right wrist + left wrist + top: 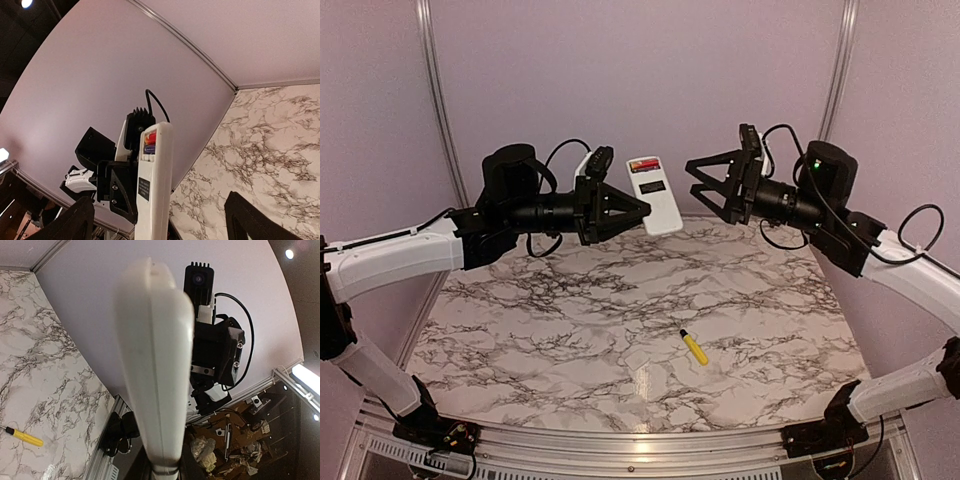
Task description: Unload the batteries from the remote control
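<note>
White remote control (665,205), red battery (150,137) apparently inside top; left hand (642,210) grasping it, right hand (689,174) released.

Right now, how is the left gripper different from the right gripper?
The left gripper is shut on the slim white plastic remote control, holding it up in the air; the right gripper is open and holds nothing. The left gripper touches the remote; the right gripper sits apart from it, on its other side. Both are black, raised above the marble table and pointed toward each other.
</note>
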{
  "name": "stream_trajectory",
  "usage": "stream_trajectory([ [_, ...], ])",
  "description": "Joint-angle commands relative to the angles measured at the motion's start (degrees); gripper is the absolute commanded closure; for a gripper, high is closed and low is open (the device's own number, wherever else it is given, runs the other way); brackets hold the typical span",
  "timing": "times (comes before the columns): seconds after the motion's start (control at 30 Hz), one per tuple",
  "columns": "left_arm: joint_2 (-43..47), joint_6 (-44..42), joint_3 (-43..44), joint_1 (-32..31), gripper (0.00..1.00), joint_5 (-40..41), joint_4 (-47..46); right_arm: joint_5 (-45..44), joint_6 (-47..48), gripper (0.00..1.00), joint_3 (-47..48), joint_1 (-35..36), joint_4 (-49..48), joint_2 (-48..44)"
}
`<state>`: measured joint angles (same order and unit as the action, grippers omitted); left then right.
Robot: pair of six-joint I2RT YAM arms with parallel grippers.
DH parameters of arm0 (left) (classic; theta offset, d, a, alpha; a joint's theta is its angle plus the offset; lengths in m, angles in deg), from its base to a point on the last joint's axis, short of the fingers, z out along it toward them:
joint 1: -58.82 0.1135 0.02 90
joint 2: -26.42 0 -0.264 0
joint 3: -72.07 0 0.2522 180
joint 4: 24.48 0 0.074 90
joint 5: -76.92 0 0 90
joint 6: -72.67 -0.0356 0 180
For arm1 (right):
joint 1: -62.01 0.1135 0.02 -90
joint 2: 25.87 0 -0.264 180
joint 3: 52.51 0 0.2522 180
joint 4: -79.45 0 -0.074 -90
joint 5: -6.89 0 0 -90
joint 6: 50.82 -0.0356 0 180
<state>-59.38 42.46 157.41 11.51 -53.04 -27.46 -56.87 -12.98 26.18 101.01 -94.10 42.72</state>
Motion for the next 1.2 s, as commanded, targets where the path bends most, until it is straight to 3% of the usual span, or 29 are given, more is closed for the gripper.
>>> stream_trajectory([
  [0.0,0.5,-1.5,1.3,0.3,1.00,-8.3,2.8,14.8,4.3,0.13,4.2,-1.5,8.6,2.7],
  [0.27,-0.8,-1.3,2.1,0.2,1.00,-14.2,4.4,21.1,3.1,0.13,6.9,-1.5,9.2,6.2],
  [0.53,-2.9,0.1,3.0,-0.1,1.00,-17.4,3.1,25.5,1.3,0.28,9.1,-1.5,7.8,9.7],
  [0.7,-4.4,0.1,3.5,0.0,1.00,-18.8,3.1,27.4,1.0,0.46,9.8,-1.5,5.7,11.0],
  [0.9,-5.7,-0.4,4.8,-0.1,1.00,-19.5,3.4,26.9,1.1,0.79,9.3,-1.5,6.7,11.2],
  [1.07,-6.0,-0.6,5.0,0.2,0.99,-19.8,3.4,24.4,-0.7,0.88,7.7,-1.5,5.8,10.4],
  [1.17,-5.6,-0.5,4.8,0.9,0.89,-19.8,3.1,22.2,-2.4,0.92,6.8,-1.4,4.3,9.4],
])
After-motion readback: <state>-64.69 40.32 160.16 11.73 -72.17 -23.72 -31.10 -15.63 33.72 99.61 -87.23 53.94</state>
